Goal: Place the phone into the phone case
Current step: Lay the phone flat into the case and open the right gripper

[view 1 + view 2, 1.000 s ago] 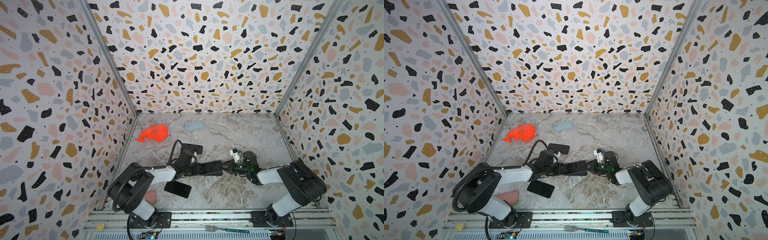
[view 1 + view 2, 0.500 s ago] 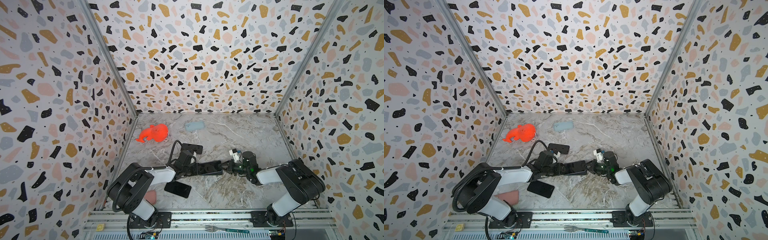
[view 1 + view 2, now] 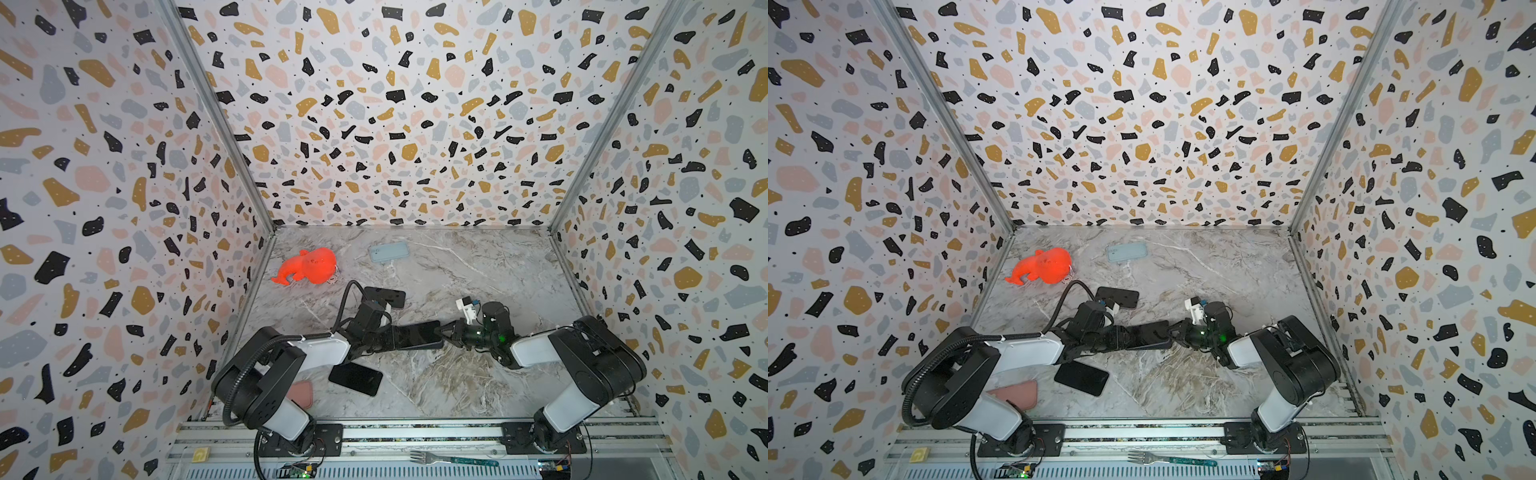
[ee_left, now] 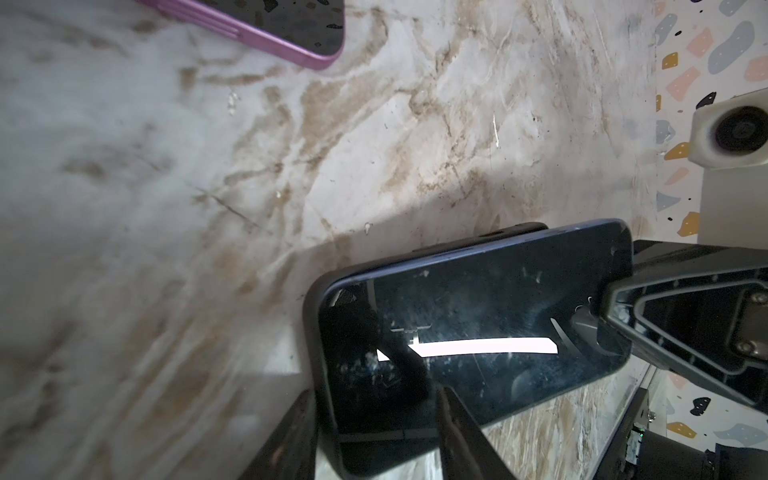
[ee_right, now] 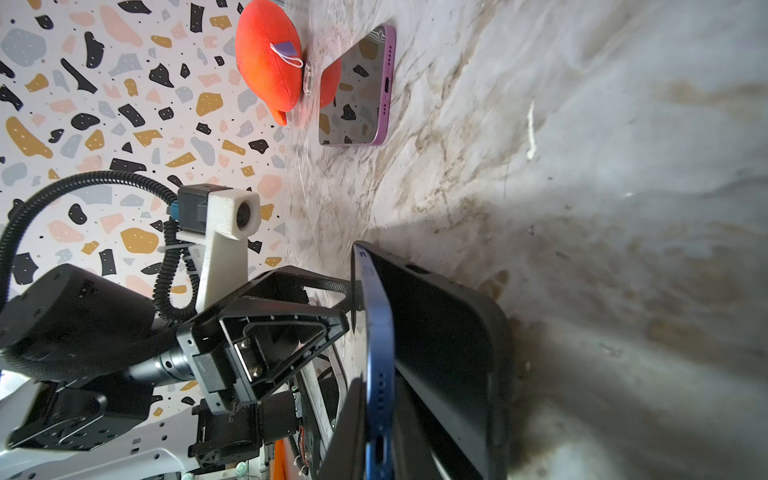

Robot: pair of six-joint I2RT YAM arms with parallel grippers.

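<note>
You have the phone (image 3: pixel 415 333) at the middle of the desk (image 3: pixel 478 270), toward the front, stretched between the two hands; both top views show it (image 3: pixel 1148 333). Its screen faces up and its edge is blue (image 5: pixel 378 332). The black case (image 5: pixel 449 353) lies under it, on the desk side. At the end by the left hand (image 3: pixel 384 338) the phone sits inside the case's rim. At the end by the right hand (image 3: pixel 446 332) the two gape apart in a wedge, so the phone is only partly in.

Your left hand grasps the seated end, with one finger outside the case's short end and the other over the screen near the long side. Your right hand is clenched on the raised end of the phone, pinching its thin body, and the case hangs free on that side. You cannot tell whether the case rests on the desk.

Further out, a second phone (image 5: pixel 361 87) with a purple edge lies flat near the orange toy whale (image 3: pixel 307 266). A dark phone (image 3: pixel 355 378) lies flat by the left arm, and a pink case (image 3: pixel 301 392) is partly hidden under that arm. A pale blue case (image 3: pixel 389 251) lies near the back wall. A fork (image 3: pixel 453 459) rests on the front rail, off the desk.
</note>
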